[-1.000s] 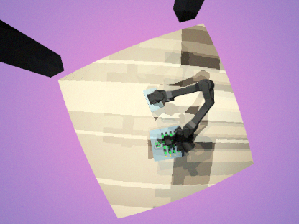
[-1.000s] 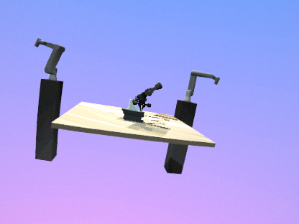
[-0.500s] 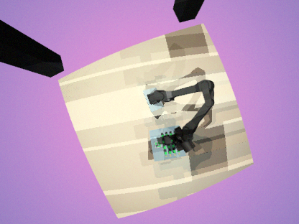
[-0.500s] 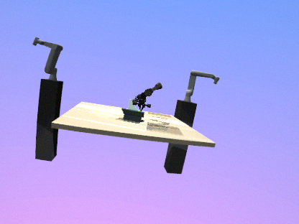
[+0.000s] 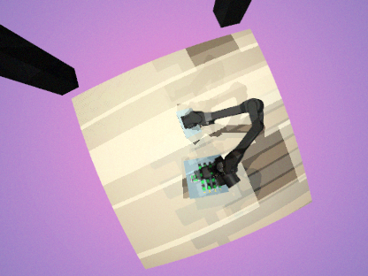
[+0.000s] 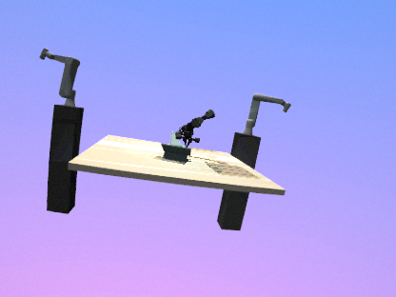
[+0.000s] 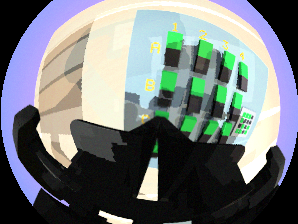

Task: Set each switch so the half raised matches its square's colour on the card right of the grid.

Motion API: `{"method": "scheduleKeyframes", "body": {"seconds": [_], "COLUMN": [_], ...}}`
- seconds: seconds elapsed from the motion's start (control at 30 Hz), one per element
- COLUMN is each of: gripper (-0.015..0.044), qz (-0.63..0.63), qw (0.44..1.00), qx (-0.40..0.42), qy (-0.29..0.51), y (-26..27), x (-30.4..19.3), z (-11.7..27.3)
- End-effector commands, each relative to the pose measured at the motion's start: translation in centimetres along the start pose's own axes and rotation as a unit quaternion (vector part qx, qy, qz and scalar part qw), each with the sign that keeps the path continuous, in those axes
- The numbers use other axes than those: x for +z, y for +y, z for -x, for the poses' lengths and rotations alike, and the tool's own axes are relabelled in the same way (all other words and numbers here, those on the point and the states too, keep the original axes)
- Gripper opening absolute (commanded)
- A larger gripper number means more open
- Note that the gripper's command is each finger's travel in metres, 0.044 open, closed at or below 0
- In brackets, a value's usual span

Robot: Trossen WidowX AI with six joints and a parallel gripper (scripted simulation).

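The switch panel (image 5: 188, 168) (image 7: 136, 70) (image 6: 176, 152) is light blue, with a grid of green-and-dark switches, yellow columns 1 to 4 and lettered rows. In the wrist view, switches A1 (image 7: 173, 49), A2 (image 7: 202, 56) and B1 (image 7: 167, 86) show plainly; which halves are raised is hard to tell. The small card (image 7: 245, 121) (image 5: 194, 178) lies beyond column 4; its squares are too small to read surely. My gripper (image 7: 159, 120) (image 6: 187, 146) is shut and empty, its tips low over the row C, column 1 switch. The fingers hide part of row C and most of the row below it.
The arm's base stands on a light blue plate (image 5: 191, 132) beside the panel on the wooden table (image 5: 133, 155) (image 6: 124, 159). Two other arms (image 6: 69, 81) (image 6: 253, 113) stand on black pillars (image 6: 62, 162) (image 6: 245, 151) beside the table. Strong shadows cross it.
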State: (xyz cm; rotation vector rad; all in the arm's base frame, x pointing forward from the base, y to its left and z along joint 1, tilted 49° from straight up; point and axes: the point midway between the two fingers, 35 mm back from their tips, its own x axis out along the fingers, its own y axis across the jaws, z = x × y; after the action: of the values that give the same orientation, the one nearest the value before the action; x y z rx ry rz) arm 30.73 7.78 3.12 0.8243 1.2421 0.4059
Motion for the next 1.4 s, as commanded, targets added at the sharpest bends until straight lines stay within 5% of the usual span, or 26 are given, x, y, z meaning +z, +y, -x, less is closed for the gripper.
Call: {"method": "scheduleKeyframes", "body": {"seconds": [0.0, 1.37], "gripper": [0.0000, 0.0000], "qz": [-0.003, -0.003], "qw": [1.000, 1.000], "qx": [-0.002, -0.001], "qy": [0.000, 0.000], "y": [-0.10, -0.10], "x": [-0.05, -0.04], "z": [-0.07, -0.61]}}
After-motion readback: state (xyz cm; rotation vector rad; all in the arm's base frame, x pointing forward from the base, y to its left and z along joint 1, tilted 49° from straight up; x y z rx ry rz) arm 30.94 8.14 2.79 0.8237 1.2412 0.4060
